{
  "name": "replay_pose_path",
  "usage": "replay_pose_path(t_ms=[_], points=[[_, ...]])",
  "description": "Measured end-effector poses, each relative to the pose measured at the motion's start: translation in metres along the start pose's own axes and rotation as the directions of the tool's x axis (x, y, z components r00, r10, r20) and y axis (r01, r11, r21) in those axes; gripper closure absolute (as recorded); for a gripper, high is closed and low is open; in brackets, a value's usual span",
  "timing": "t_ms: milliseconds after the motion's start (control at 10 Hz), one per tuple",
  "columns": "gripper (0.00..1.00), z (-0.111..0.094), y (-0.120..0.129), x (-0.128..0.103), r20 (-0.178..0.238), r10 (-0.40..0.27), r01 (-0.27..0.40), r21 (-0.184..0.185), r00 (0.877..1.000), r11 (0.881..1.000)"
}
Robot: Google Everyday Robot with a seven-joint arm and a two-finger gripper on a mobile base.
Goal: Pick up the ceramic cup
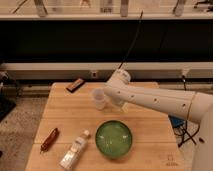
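Observation:
The ceramic cup (98, 98) is small, plain white and handleless. It stands upright on the wooden table (65, 112), a little behind its middle. My white arm reaches in from the right, and its wrist bends down just right of the cup. The gripper (111, 99) is right beside the cup at its right side, largely hidden by the wrist. I cannot tell whether it touches the cup.
A wide green bowl (114, 139) sits in front of the cup. A clear white-capped bottle (74, 150) lies at the front left, beside a red-brown packet (49, 139). A dark flat object (76, 85) lies at the table's back edge. A black cable hangs behind.

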Motion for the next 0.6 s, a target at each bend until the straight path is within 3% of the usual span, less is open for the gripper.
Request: replay_pose_path(t_ms=[400,600], points=[[0.2,-0.001,-0.04,-0.021,0.018,-0.058,0.058,-0.001,0.998,0.998],[0.2,-0.001,-0.048,-0.026,0.027,-0.071,0.071,-0.001,0.997,0.997]])
